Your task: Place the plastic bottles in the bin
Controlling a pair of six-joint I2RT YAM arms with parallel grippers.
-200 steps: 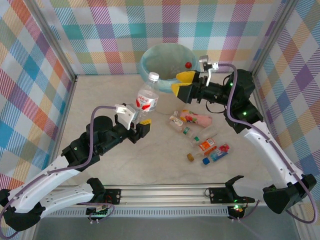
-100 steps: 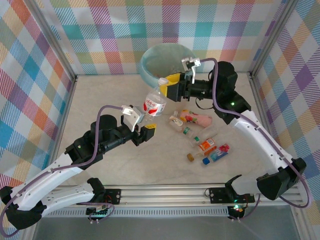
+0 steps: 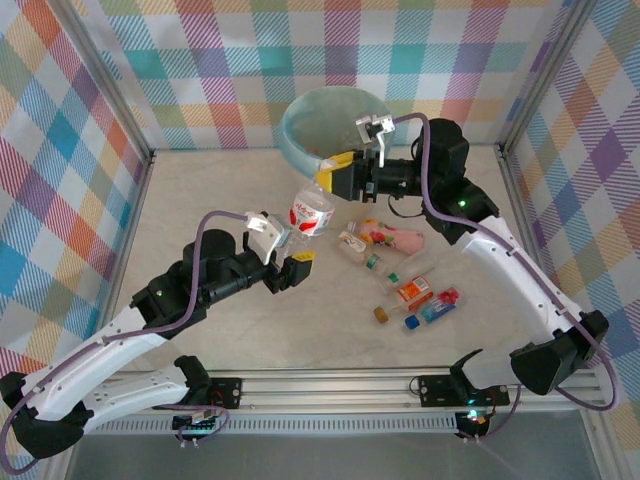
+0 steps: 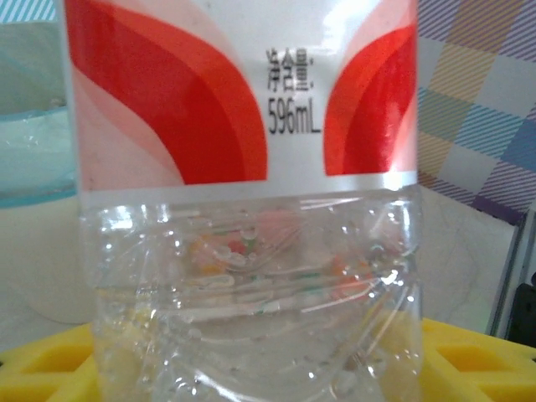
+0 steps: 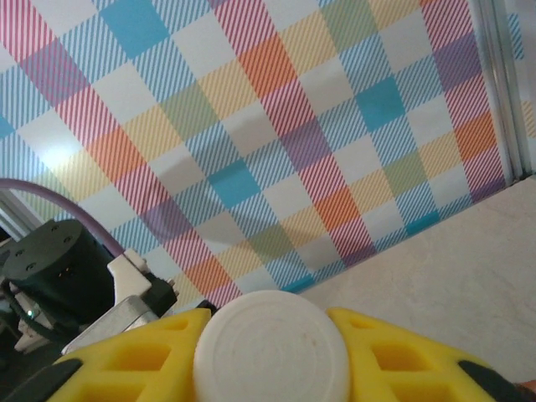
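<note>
Clear plastic bottle w/ red-white label and white cap (image 3: 312, 209) hangs tilted in mid-air betw. the two arms, just in front of the round cream bin w/ pale teal liner (image 3: 286, 125). Right tool (image 3: 332, 172) clenched on the cap, yellow fingers (image 5: 151, 356) either side. Left tool (image 3: 292, 250) at the bottle's base, yellow pads (image 4: 38, 373) flanking it; gripping or let go, can't tell. Other small plastic bottles (image 3: 413, 291) lie clustered on the beige counter (image 3: 200, 200).

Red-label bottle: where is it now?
Top view, centre: red-label bottle in the air just before the bin, its cap between the fingers of the right gripper.
</note>
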